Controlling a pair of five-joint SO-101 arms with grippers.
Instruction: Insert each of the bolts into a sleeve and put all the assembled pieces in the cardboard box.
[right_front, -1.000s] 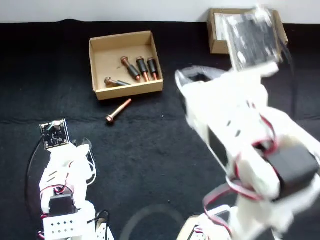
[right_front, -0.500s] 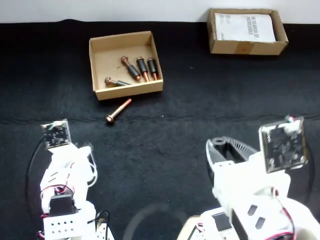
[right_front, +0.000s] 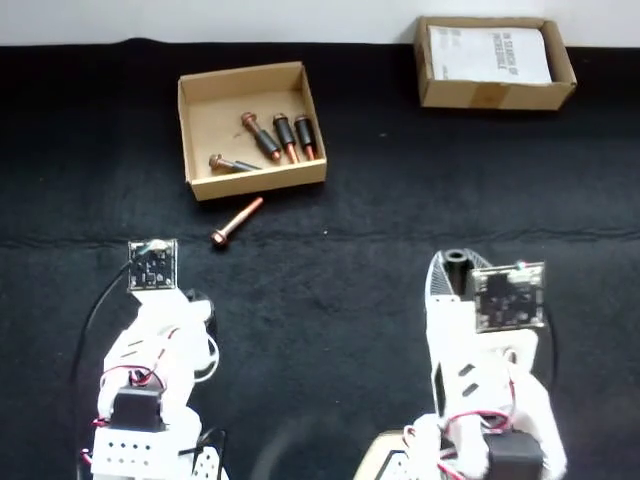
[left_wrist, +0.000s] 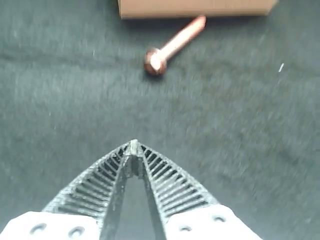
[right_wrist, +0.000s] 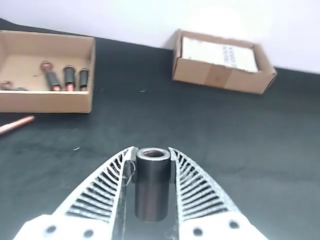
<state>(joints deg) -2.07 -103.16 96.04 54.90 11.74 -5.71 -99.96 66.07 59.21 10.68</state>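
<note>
Bolt (right_front: 236, 221) number five lies loose on the cloth (right_front: 350, 280), its tip just beside the near wall of the box (right_front: 260, 178), where four pieces (right_front: 285, 135) lie already. The left gripper (left_wrist: 134, 147) hangs low over the cloth short of the bolt's head, fingers pressed together and empty. The right gripper (right_wrist: 151, 150) holds a sleeve (right_wrist: 151, 182) upright, bore up, clamped between its ribbed fingers.

The likeliest trouble is the pickup. The bolt is thin and round, so fingers that land off-centre would probably roll it or shove it against the box wall. The wall also leaves little room near the tip, so a grip nearer the head looks safer. A skewed grasp would bring the shank to the bore at an angle and could jam it on the rim. The sleeve could also tip or slip down under the push, since the fingers look flexible.

The cloth is black and looks soft; it may drag on the bolt. A second box (right_front: 495, 95) with a printed sheet (right_front: 490, 53) stands at the far edge, well apart. Behind the table is a plain white wall (right_wrist: 125, 15).
</note>
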